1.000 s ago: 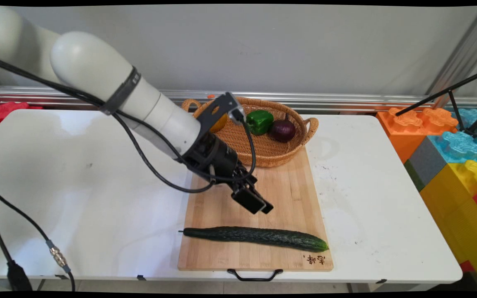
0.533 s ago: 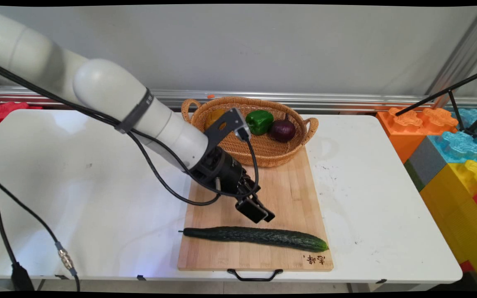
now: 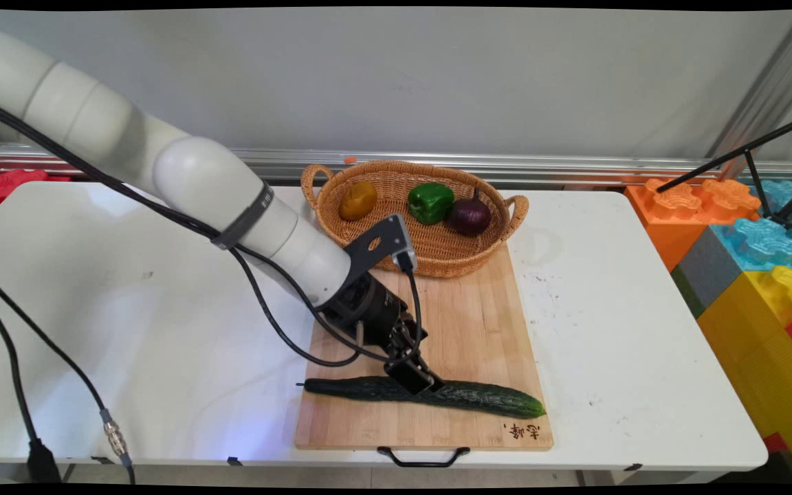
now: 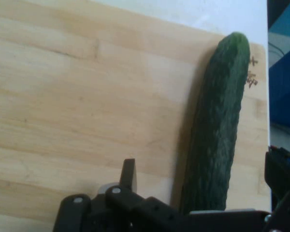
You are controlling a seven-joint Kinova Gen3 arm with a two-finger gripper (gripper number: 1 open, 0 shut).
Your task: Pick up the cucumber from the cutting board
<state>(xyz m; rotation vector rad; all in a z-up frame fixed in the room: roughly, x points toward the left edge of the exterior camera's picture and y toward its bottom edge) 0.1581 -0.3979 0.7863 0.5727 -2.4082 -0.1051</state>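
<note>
The white table [image 3: 609,330] carries a long wooden cutting board [image 3: 478,323] with a black handle [image 3: 423,456] at its near edge and a small burnt mark [image 3: 523,431] in its near right corner. At the board's far end sits a wicker basket [image 3: 437,251] with a yellow-orange vegetable [image 3: 358,199], a green bell pepper [image 3: 430,201] and a dark purple onion [image 3: 469,216] in a row inside it. Coloured foam blocks [image 3: 753,261] are stacked off the table's right side.

A dark green cucumber [image 3: 485,397] lies lengthwise across the near part of the board, its stalk end just past the board's left edge. The arm [image 3: 183,179] slants down from the upper left, black cables [image 3: 265,316] looping off it, and the gripper [image 3: 418,382] is right down at the cucumber, a little short of halfway along from its left end. From the hand camera the cucumber [image 4: 217,130] runs up between the spread fingers: one finger [image 4: 128,174] stands clear of it on the left with bare board between, the other at the right edge, so nothing is pinched
</note>
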